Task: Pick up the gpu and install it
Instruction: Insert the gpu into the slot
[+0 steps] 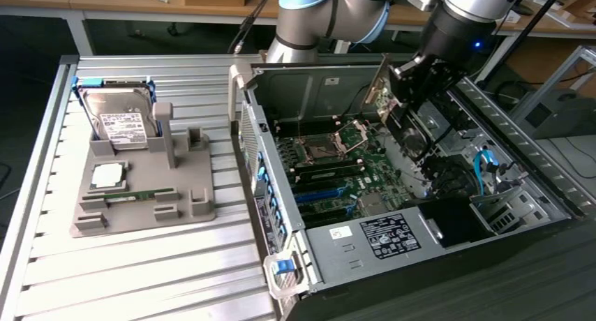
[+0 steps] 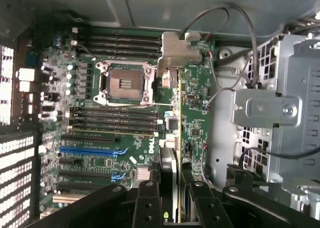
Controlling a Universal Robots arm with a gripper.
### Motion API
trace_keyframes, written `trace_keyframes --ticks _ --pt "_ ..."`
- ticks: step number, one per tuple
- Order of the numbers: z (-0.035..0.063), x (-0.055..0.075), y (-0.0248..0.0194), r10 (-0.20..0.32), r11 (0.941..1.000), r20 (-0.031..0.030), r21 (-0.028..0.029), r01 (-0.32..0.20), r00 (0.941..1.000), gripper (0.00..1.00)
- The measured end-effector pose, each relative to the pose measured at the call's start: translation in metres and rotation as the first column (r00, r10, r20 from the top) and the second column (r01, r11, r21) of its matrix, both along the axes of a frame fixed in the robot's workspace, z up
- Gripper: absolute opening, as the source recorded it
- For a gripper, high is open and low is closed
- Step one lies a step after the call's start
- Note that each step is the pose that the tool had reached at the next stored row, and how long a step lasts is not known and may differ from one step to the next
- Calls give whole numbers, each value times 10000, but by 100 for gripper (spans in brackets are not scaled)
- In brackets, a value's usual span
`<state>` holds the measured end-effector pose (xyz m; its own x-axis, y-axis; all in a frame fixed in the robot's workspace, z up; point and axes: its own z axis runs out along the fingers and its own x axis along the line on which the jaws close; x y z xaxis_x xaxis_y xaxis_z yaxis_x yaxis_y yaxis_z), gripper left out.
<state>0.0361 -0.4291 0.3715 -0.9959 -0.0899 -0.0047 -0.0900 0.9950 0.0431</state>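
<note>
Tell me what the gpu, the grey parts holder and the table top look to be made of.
The gpu, gripped in the hand, looks like green circuit board seen nearly edge-on. Its bare silvery bracket is likely sheet metal. The parts holder is a matte, uniform grey and is probably plastic. The table top has ribbed silvery slats with a dull sheen, apparently aluminium.

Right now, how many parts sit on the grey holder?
3: a hard drive standing at the grey holder's far end, a silver chip flat in its middle, a green RAM stick nearer the camera.
</note>
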Motion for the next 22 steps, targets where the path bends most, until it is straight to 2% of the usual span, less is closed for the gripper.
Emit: trace_keyframes --ticks 5,6,7,8,13,16,20,21,22 --pt "0 0 0 734 9973 0 0 -734 9973 27" --pt "0 0 0 1189 9929 0 0 -1189 9929 27" --pt "0 0 0 1422 9898 0 0 -1422 9898 27" --pt "-1 0 0 1583 9874 0 0 -1583 9874 27" --pt "-2 0 0 2581 9661 0 0 -2581 9661 27" --pt "-3 0 0 3106 9505 0 0 -3106 9505 27" --pt "-4 0 0 3800 9250 0 0 -3800 9250 27" --pt "-5 0 0 4130 9108 0 1 -4130 9108 27" --pt "-5 0 0 4378 8991 0 1 -4378 8991 27"
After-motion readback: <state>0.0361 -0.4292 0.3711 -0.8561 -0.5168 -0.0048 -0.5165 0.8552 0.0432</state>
